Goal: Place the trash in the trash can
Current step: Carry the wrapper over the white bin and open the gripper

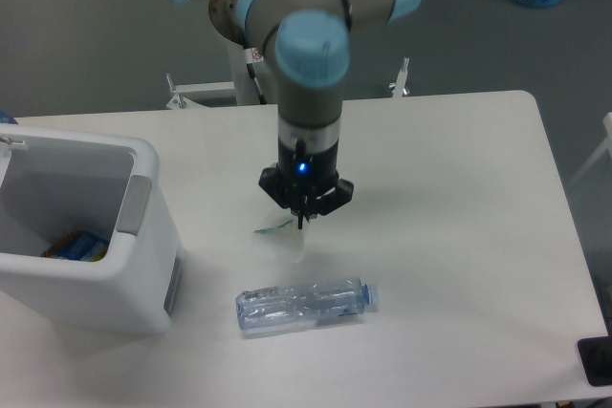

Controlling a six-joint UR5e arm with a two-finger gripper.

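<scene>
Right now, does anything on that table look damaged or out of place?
Yes. The plastic bottle lies on its side, crushed, on the table. A crumpled paper wrapper hangs at the gripper. Both are rubbish outside the bin.

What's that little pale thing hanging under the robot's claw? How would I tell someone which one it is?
Start at the big white rectangular plastic bin on the table's left. To its right, the claw holds a small crumpled white paper scrap with a green edge. Unlike the long clear plastic bottle with a blue cap lying nearer the front edge, it is small, opaque and crumpled.
</scene>
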